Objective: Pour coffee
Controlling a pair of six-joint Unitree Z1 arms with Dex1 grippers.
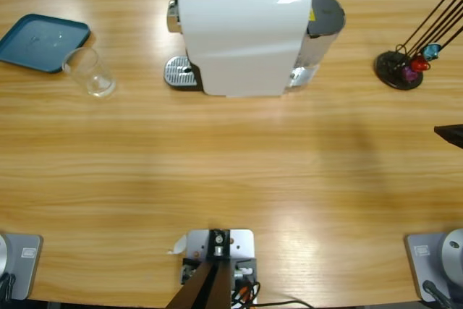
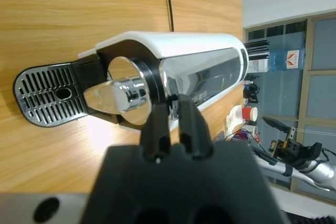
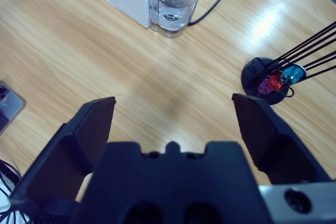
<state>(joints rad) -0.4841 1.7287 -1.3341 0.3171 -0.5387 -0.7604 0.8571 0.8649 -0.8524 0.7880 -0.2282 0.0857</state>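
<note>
Glossy white coffee machine (image 1: 242, 34) sitting with one slotted metal drip tray (image 1: 181, 72); left gripper (image 2: 175, 124) pointing at it, jaws closed; right gripper (image 3: 178, 116) hovering, jaws wide apart; one clear glass (image 1: 90, 72) standing empty.

Glossy white plastic coffee machine (image 1: 242, 41) with perforated metal drip tray (image 1: 179, 72), clear glass cup (image 1: 90, 72), smooth wooden table (image 1: 231, 171)
</note>
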